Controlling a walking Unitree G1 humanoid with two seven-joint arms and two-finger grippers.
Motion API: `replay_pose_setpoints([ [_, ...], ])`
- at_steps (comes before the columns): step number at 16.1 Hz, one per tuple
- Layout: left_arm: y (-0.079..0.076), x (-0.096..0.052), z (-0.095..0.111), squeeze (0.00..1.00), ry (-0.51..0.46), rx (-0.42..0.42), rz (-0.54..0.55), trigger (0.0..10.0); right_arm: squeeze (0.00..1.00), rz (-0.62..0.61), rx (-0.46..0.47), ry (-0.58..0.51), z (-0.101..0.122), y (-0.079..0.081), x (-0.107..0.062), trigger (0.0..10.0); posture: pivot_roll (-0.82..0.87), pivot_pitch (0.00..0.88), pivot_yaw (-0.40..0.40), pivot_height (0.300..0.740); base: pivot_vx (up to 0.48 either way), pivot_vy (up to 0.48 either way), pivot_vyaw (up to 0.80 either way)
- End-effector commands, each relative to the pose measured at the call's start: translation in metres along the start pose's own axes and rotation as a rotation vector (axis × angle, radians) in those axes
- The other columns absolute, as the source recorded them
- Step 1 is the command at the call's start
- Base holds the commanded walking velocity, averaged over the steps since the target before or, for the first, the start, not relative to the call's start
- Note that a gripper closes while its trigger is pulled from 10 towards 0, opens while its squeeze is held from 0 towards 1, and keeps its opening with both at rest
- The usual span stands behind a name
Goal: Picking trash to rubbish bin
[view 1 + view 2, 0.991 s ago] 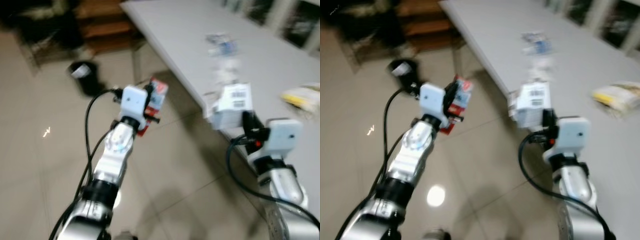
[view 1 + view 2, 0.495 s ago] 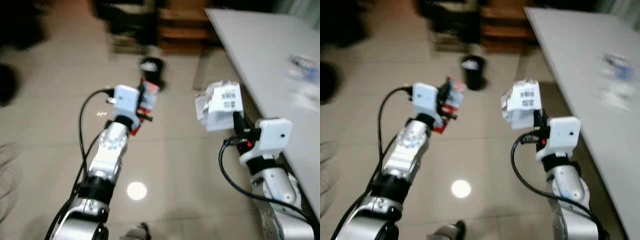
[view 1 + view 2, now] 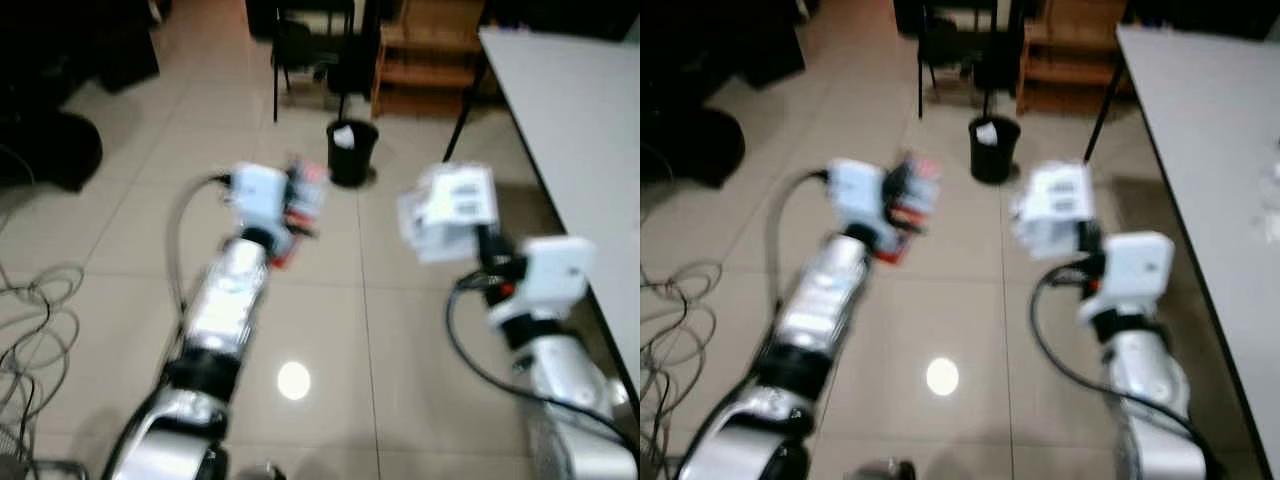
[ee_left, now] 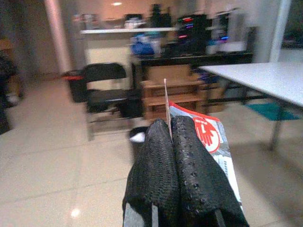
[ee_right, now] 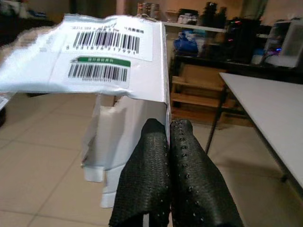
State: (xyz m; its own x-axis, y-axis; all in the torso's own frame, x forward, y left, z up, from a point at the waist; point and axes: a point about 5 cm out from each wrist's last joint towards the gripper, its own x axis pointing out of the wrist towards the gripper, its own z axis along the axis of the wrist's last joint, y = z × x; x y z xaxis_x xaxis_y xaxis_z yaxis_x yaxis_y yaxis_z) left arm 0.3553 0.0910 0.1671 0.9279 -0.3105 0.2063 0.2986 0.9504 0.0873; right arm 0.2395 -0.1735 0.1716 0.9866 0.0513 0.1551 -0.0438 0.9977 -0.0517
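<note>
At the far left a tangle of grey cables (image 3: 35, 325) lies on the tiled floor (image 3: 120, 240), well off the line of travel. The left claw (image 4: 171, 126) is clenched on a red and white wrapper (image 4: 210, 142), pinching it by its edge so the flat packet stands up past the fingertips, held out ahead at chest height, probably so it can be let go over the opening. Ahead and between the two arms stands the small black rubbish bin (image 3: 352, 152) on the floor, upright, with a pale scrap already showing inside; it is still some way off, so the carry looks to be in its approach stage. Behind the bin are a black chair (image 4: 105, 92) and a low wooden shelf unit (image 3: 425, 50), close enough to limit how far the robot can step past it. The right claw (image 5: 169, 128) is clenched on a torn white cardboard package (image 5: 109, 71) with barcode labels, gripped by one wall so the bulk hangs above and forward of the fingers. Along the right runs the white desk (image 3: 570, 110), whose dark leg (image 3: 458, 135) stands near the bin and could snag the right arm on the way in.
</note>
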Motion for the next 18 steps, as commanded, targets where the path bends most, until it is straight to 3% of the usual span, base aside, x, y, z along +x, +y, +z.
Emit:
replay_pose_setpoints([
  [1,0.010,0.001,0.002,0.00,0.003,0.007,0.019,10.0,0.00,0.012,0.014,-0.014,0.004,0.004,0.000,10.0,0.10,0.095,-0.031,0.740,0.394,0.000,0.00],
  [18,0.000,0.007,-0.002,0.00,0.018,-0.031,-0.015,10.0,0.00,0.018,0.003,-0.008,0.003,0.006,0.002,10.0,0.09,0.084,-0.033,0.740,0.454,0.000,0.00],
])
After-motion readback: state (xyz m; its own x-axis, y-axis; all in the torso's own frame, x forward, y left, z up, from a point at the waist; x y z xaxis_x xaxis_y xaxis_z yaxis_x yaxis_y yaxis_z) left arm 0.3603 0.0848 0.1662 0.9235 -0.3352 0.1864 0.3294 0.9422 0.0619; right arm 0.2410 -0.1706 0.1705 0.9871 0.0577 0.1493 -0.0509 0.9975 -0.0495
